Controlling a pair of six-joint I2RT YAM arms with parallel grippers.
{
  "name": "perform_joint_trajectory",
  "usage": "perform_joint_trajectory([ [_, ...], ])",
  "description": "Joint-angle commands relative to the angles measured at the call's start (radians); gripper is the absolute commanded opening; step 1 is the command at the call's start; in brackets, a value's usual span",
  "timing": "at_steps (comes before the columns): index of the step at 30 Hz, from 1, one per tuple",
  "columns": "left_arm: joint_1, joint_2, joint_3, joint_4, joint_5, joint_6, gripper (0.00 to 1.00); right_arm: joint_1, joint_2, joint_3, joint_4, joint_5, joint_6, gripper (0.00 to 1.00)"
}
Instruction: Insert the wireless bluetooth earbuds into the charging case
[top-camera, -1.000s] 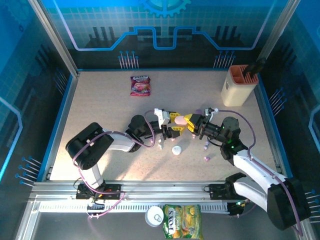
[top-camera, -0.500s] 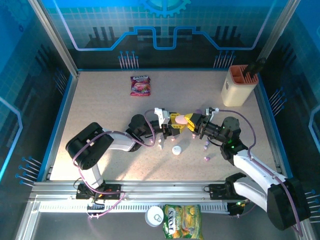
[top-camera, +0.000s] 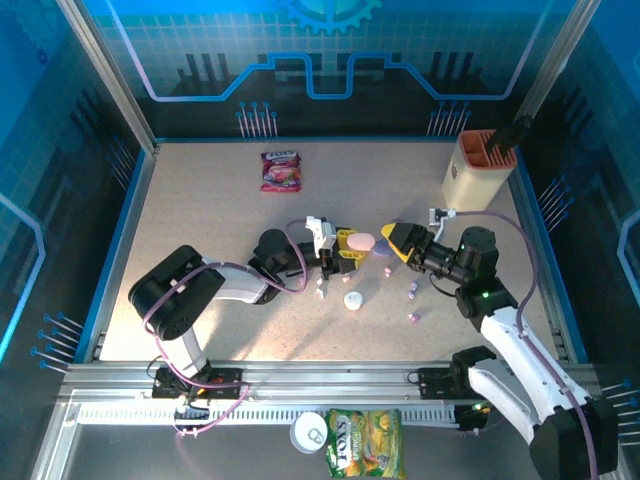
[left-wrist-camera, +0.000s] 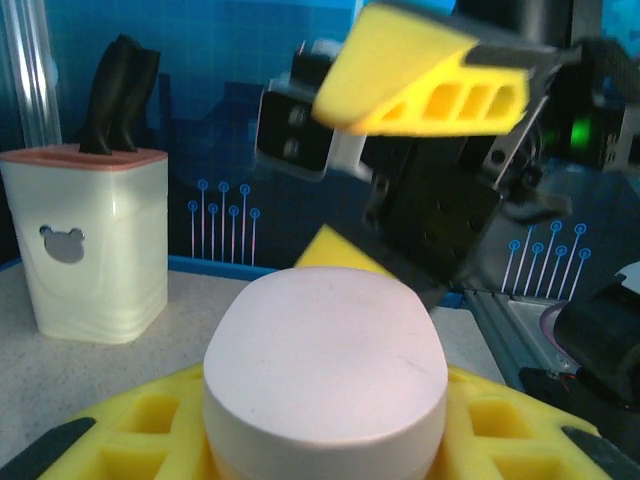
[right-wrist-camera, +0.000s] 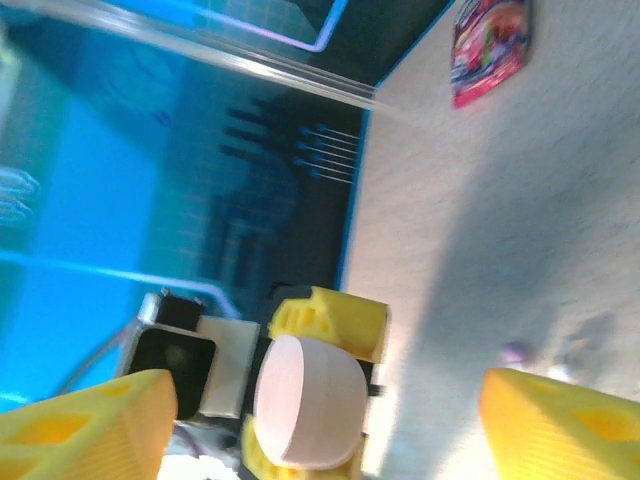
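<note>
My left gripper (top-camera: 347, 251) is shut on a closed pink pebble-shaped charging case (top-camera: 361, 242) in mid-table; the case (left-wrist-camera: 325, 360) sits between its yellow pads. My right gripper (top-camera: 400, 241) hangs just to the right of the case, open and apart from it, with its yellow fingers (left-wrist-camera: 420, 85) facing the left wrist camera. In the right wrist view the case (right-wrist-camera: 305, 400) lies between wide-spread fingertips (right-wrist-camera: 560, 420). Tiny earbuds lie loose on the table: a few purple ones (top-camera: 388, 272), two pinkish ones (top-camera: 412, 292) (top-camera: 413, 317), and a pale one (top-camera: 320, 290).
A white round case (top-camera: 352, 299) lies just in front of the grippers. A pink snack packet (top-camera: 281, 170) sits at the back. A beige holder with black tools (top-camera: 474, 172) stands back right. A can and a green bag (top-camera: 365, 440) lie beyond the front rail.
My right gripper has opened, let go of the pink case and drawn back to the right. The left gripper has closed a little more on the case and keeps it in place.
</note>
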Motion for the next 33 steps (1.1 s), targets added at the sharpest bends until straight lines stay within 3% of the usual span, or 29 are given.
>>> perform_joint_trajectory([
  [1, 0.015, -0.068, -0.033, -0.026, 0.060, -0.005, 0.33, -0.008, -0.018, 0.157, -0.419, 0.008, -0.586, 0.87],
  [5, 0.020, -0.107, -0.064, -0.052, 0.093, -0.004, 0.32, 0.018, -0.030, 0.274, -0.603, 0.052, -0.997, 0.92],
  [13, 0.015, -0.140, -0.084, -0.066, 0.132, -0.024, 0.31, 0.217, 0.019, 0.324, -0.613, 0.130, -1.356, 0.94],
  [17, 0.015, -0.151, -0.085, -0.074, 0.144, -0.024, 0.31, 0.276, 0.093, 0.344, -0.596, 0.188, -1.385, 0.95],
  [25, 0.015, -0.170, -0.098, -0.085, 0.165, -0.012, 0.32, 0.271, 0.133, 0.344, -0.501, 0.280, -1.322, 0.95],
  [33, 0.015, -0.167, -0.105, -0.097, 0.168, 0.008, 0.31, 0.220, 0.135, 0.345, -0.446, 0.231, -1.249, 0.94],
])
